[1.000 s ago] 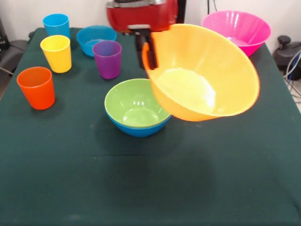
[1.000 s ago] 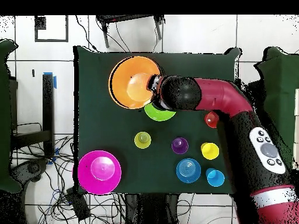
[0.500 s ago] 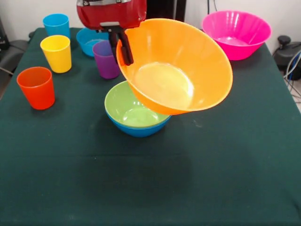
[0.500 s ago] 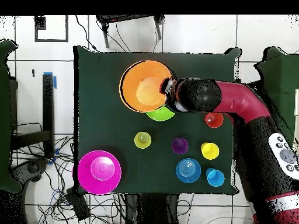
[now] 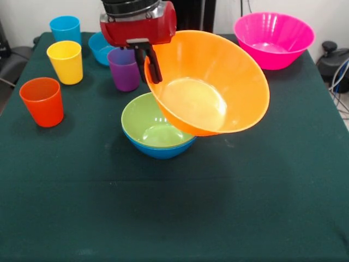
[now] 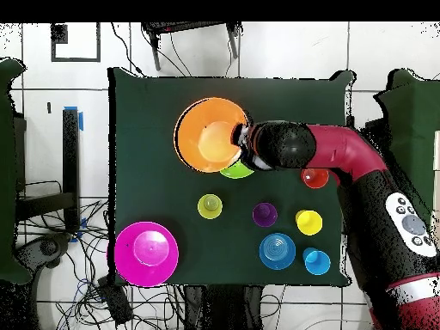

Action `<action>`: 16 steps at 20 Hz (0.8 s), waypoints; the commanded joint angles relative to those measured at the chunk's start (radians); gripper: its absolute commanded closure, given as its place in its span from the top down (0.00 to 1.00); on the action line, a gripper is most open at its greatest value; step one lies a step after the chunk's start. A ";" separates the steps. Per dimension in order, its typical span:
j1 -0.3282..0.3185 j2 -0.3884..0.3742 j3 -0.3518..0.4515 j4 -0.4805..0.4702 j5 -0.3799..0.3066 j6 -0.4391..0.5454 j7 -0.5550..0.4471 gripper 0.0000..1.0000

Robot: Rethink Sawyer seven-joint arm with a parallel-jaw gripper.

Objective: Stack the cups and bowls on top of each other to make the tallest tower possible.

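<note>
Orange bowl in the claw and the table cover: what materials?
The large orange-yellow bowl, held tilted by the claw at its rim, looks like thin translucent plastic with a smooth, slightly glossy finish: its base glows lighter and the rim is thin. The dark green table cover looks like matte cloth, no shine, probably felt-like fabric.

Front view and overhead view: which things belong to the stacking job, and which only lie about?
Job:
- gripper, shut on the large orange-yellow bowl
- green bowl nested in the medium blue bowl
- pink bowl, small blue bowl
- blue cup, yellow cup, orange cup, purple cup, yellow-green cup

Lying about:
- cables on the floor
</note>
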 commanded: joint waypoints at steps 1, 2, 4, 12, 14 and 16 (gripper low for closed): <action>0.009 0.095 0.006 0.072 -0.131 -0.009 -0.260 0.00; 0.006 0.101 0.005 0.075 -0.140 -0.017 -0.256 0.00; -0.002 0.105 0.006 0.086 -0.155 -0.029 -0.249 0.00; -0.031 0.106 0.040 0.102 -0.167 -0.019 -0.242 0.00; -0.042 0.104 0.049 0.100 -0.163 -0.006 -0.253 0.00; -0.061 0.111 0.066 0.098 -0.153 0.009 -0.269 0.00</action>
